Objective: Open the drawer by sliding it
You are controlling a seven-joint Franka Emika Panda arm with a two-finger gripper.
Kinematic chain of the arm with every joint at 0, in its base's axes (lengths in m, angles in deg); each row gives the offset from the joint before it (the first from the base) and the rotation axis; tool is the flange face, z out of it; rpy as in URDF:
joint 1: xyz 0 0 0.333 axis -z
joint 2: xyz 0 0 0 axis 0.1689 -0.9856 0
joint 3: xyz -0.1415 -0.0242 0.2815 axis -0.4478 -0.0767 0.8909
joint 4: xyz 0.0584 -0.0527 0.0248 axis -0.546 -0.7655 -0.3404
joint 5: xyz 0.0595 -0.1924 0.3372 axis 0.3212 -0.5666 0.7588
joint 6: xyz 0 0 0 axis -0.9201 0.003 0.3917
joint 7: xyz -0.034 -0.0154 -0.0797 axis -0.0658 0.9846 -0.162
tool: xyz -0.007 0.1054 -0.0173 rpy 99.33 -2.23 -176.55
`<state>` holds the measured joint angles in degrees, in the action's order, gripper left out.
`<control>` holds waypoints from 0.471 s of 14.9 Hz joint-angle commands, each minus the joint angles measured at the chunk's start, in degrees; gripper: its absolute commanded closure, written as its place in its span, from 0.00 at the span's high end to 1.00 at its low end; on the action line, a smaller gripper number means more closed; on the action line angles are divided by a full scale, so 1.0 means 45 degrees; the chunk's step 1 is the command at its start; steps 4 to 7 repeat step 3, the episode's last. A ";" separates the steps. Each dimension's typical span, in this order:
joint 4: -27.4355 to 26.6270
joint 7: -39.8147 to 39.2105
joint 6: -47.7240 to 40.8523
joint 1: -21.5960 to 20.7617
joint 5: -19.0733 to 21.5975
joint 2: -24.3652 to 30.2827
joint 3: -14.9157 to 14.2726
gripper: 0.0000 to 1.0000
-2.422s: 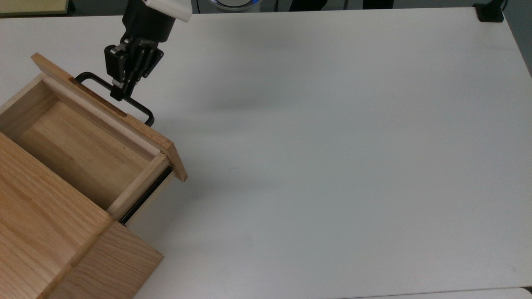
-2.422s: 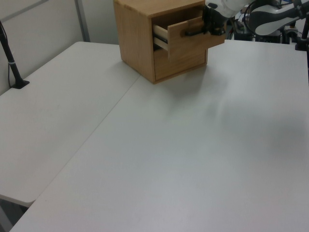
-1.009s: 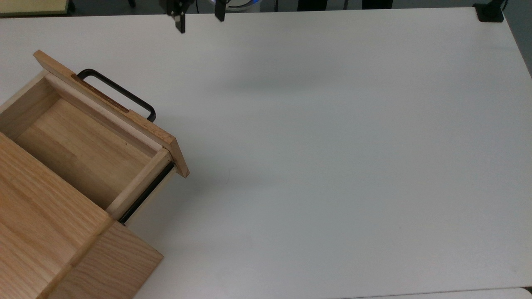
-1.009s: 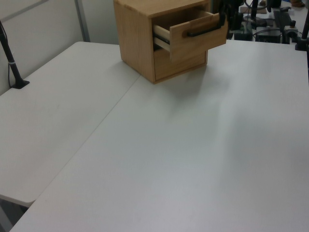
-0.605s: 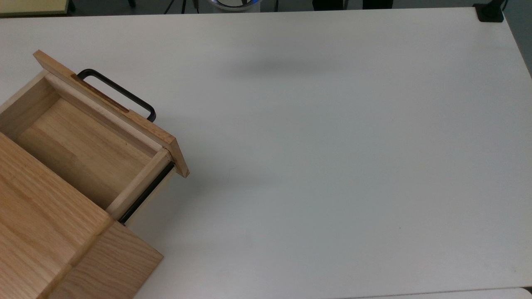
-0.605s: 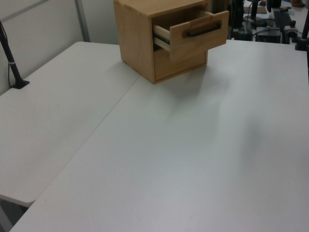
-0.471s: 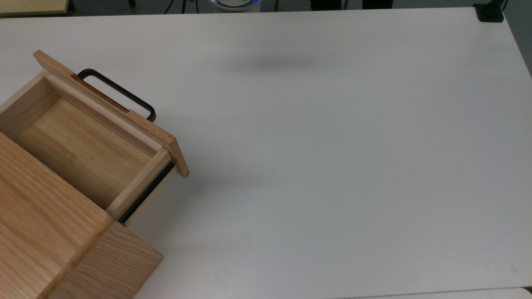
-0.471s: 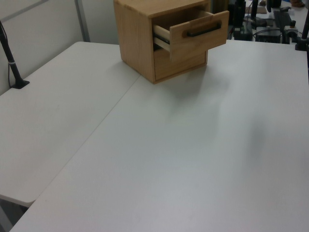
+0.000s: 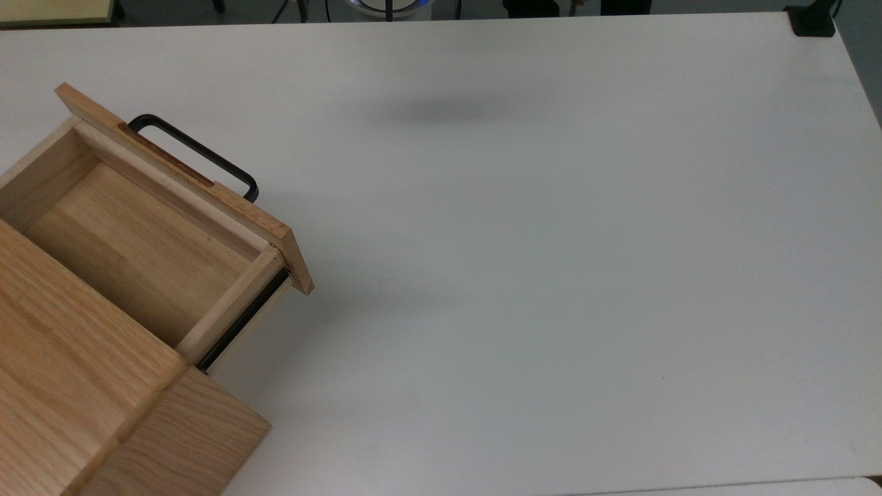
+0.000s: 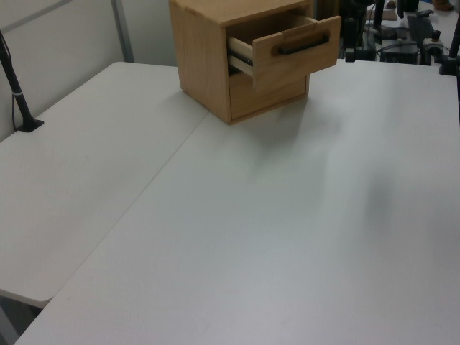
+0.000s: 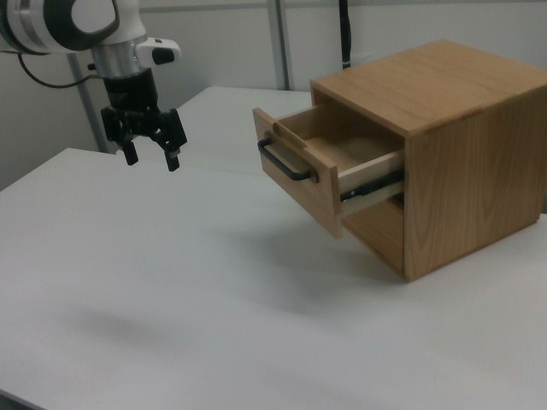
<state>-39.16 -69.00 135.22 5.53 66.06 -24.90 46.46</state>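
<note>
Since a couple of seconds ago we see that the gripper (image 11: 151,159) has let go of the black handle (image 9: 195,155) and pulled away; in the right view it hangs above the white table (image 11: 214,299), well left of the drawer (image 11: 320,175), its fingers (image 11: 172,161) spread apart and holding nothing. We find the drawer slid partway out of the oak cabinet (image 11: 444,162), its inside bare in the top view, at the top view's near left corner of the table.
</note>
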 commanded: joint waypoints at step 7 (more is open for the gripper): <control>0.0130 0.1121 -0.0150 -0.0202 0.0597 0.0174 -0.0440 1.00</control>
